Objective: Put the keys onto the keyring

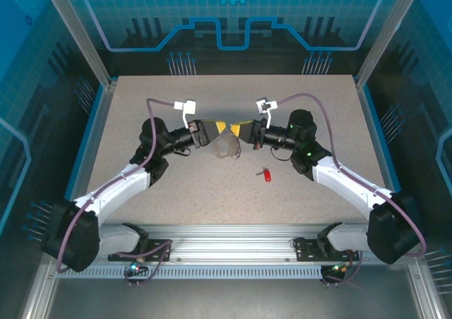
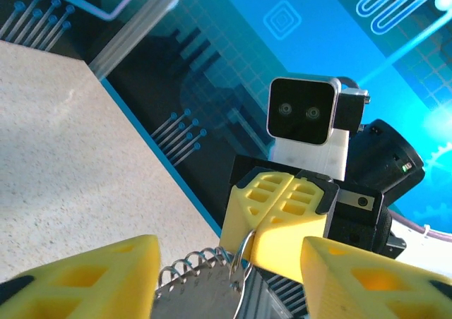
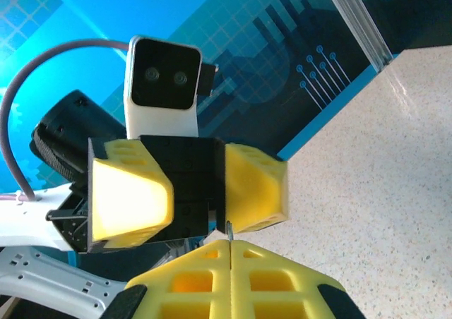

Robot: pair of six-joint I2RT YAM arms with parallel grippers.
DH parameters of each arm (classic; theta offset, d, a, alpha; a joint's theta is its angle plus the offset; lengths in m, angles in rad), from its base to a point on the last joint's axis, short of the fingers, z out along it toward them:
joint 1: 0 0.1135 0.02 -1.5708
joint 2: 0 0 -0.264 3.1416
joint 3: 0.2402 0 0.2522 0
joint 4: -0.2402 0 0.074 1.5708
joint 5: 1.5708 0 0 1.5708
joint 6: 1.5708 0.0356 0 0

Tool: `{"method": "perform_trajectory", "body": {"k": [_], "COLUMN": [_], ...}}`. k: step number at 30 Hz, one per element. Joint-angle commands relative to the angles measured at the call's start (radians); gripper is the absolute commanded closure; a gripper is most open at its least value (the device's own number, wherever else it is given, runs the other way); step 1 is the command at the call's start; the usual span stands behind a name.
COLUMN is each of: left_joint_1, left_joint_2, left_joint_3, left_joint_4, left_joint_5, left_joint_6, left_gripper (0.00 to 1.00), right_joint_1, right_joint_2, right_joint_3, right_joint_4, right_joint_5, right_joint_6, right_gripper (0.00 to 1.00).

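The red-headed key (image 1: 266,174) lies on the table, in front of and to the right of the two grippers, touched by neither. Both grippers meet tip to tip above the table's middle. My right gripper (image 1: 239,130) (image 2: 272,220) (image 3: 231,245) is shut on the thin wire loop of the keyring (image 2: 241,251) (image 3: 229,227). A flat silvery piece (image 2: 198,294) with a small coil hangs from that loop and shows as a grey shape (image 1: 226,149). My left gripper (image 1: 215,130) (image 2: 229,252) (image 3: 194,199) stands open, its yellow fingers on either side of the silvery piece.
The speckled table (image 1: 141,121) has a blue raised rim (image 1: 95,135) and glass walls on three sides. The metal rail (image 1: 233,238) with both arm bases runs along the near edge. Purple cables (image 1: 311,100) arch over each wrist.
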Motion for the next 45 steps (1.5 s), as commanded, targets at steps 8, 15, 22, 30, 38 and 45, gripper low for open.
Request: {"method": "perform_trajectory", "body": {"k": [8, 15, 22, 30, 38, 45], "left_joint_1": [-0.045, -0.063, -0.073, -0.084, -0.084, -0.086], "left_joint_2": [-0.034, -0.012, 0.005, 0.031, 0.012, 0.004], "left_joint_3": [-0.068, -0.08, -0.067, -0.054, -0.055, -0.052], "left_joint_4": [0.147, 0.254, 0.283, 0.309, 0.305, 0.3], "left_joint_5": [-0.109, -0.124, -0.139, -0.142, -0.167, -0.173], "left_joint_6": [-0.048, -0.081, -0.081, -0.087, -0.077, -0.072], "left_gripper": [0.58, 0.59, 0.59, 0.62, 0.6, 0.64], "right_joint_1": [0.01, 0.023, 0.03, 0.036, 0.036, 0.038], "right_joint_2": [-0.016, 0.006, 0.008, 0.018, 0.027, 0.034], "right_joint_3": [-0.005, 0.022, 0.018, 0.024, 0.022, 0.022], "right_joint_4": [0.23, 0.22, 0.218, 0.21, 0.204, 0.203], "right_joint_5": [0.049, 0.043, 0.043, 0.038, 0.04, 0.04], "right_joint_6": [0.061, 0.065, 0.066, 0.063, 0.059, 0.06], "right_gripper": [1.0, 1.0, 1.0, 1.0, 1.0, 1.0]}}
